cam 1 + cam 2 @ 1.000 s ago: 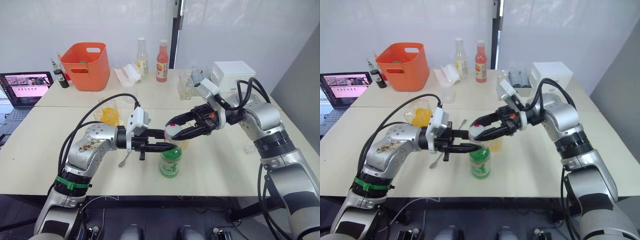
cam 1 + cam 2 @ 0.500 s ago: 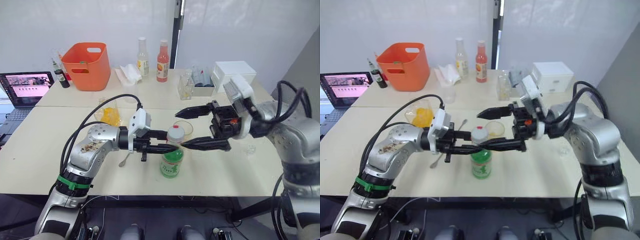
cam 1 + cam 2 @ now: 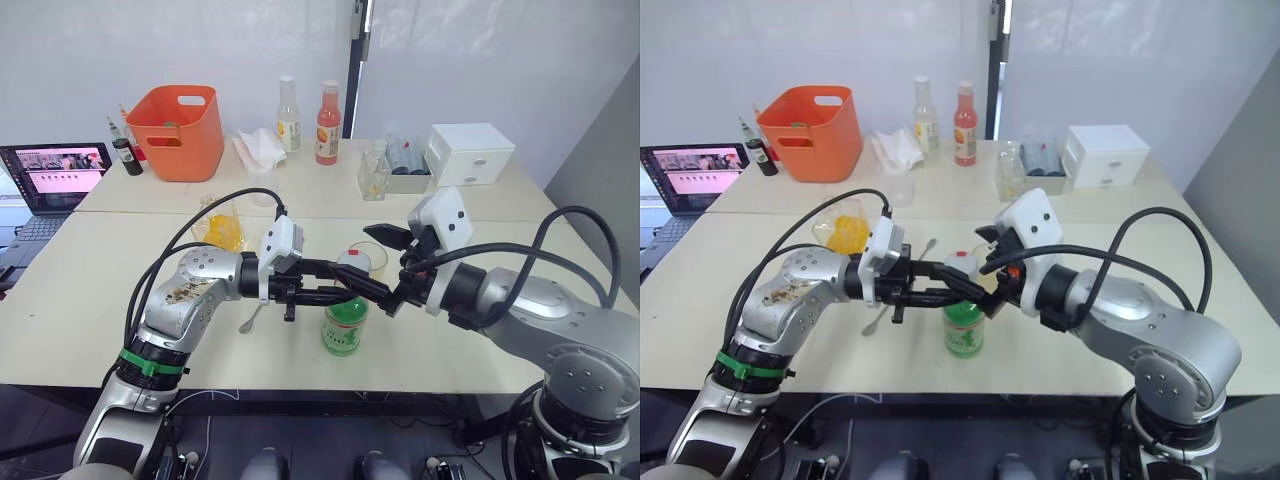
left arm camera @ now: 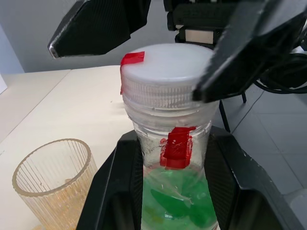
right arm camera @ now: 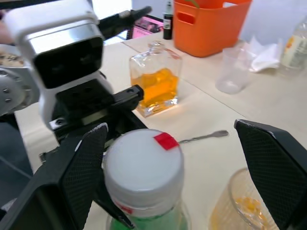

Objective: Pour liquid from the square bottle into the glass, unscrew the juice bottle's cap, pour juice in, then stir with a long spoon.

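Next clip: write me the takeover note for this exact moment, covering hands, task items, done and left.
Left hand: shut on the juice bottle neck, bottle upright on the table.
Right hand: open, straddling the cap, which is still on.
Glass beside the bottle holds some orange liquid; square bottle and long spoon sit behind.
Done: first pour. Left: unscrew, pour juice, stir.

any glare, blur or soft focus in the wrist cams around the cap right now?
Left wrist view: the cap is bright and a little washed out on top, though its ridges read; the right gripper's fingers are dark around it, the one in front of its right edge soft. Right wrist view: the cap is fairly sharp, the square bottle is soft, and the near fingers are fairly sharp too.
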Controlling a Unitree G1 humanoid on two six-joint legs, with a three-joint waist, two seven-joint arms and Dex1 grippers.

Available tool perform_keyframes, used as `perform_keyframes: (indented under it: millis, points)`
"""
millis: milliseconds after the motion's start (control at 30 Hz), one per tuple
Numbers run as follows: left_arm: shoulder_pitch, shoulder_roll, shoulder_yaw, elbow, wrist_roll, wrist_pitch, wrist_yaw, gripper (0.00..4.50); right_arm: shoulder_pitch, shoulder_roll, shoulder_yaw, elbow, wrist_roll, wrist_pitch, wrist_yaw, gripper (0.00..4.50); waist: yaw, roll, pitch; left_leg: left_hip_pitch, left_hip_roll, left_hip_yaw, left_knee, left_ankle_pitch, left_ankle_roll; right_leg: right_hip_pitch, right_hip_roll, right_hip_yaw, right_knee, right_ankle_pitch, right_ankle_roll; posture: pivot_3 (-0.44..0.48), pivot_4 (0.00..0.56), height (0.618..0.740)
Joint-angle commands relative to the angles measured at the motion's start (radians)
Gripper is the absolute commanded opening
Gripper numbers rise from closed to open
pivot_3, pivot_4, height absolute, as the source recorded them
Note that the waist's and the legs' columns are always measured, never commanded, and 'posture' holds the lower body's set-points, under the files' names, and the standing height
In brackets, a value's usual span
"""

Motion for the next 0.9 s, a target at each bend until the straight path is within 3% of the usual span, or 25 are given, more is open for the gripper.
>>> perform_keyframes:
  millis: [33, 300, 600, 733, 900]
  points:
    - [0.002, 0.007, -0.020, 0.011, 0.012, 0.004, -0.023, 1.34, 0.003, 0.004, -0.030, -0.035, 0.044, 0.015, -0.055, 4.48, -0.001, 0.000, 0.000, 0.000, 0.000, 0.000, 0.000, 0.000, 0.000, 0.000, 0.000, 0.000, 0.000, 0.000, 0.000, 0.000, 0.150, 0.715]
    - [0.001, 0.009, -0.018, 0.012, 0.012, 0.001, -0.027, 1.34, 0.017, -0.013, -0.030, -0.030, 0.121, 0.008, -0.121, 4.48, -0.003, 0.000, 0.000, 0.000, 0.000, 0.000, 0.000, 0.000, 0.000, 0.000, 0.000, 0.000, 0.000, 0.000, 0.000, 0.000, 0.150, 0.715]
    - [0.003, 0.012, -0.020, 0.007, 0.011, 0.008, -0.028, 1.34, 0.000, -0.026, -0.031, -0.007, 0.189, -0.016, -0.191, 1.74, -0.005, 0.000, 0.000, 0.000, 0.000, 0.000, 0.000, 0.000, 0.000, 0.000, 0.000, 0.000, 0.000, 0.000, 0.000, 0.000, 0.150, 0.715]
    - [0.001, 0.012, -0.023, 0.007, 0.013, 0.010, -0.027, 1.34, -0.011, -0.029, -0.023, 0.008, 0.208, -0.041, -0.189, 1.74, -0.006, 0.000, 0.000, 0.000, 0.000, 0.000, 0.000, 0.000, 0.000, 0.000, 0.000, 0.000, 0.000, 0.000, 0.000, 0.000, 0.150, 0.715]
    - [-0.001, 0.007, -0.028, 0.005, 0.016, 0.014, -0.020, 1.34, -0.055, -0.112, 0.056, 0.087, 0.183, -0.124, 0.076, 1.74, -0.011, 0.000, 0.000, 0.000, 0.000, 0.000, 0.000, 0.000, 0.000, 0.000, 0.000, 0.000, -0.001, 0.000, 0.000, 0.000, 0.150, 0.715]
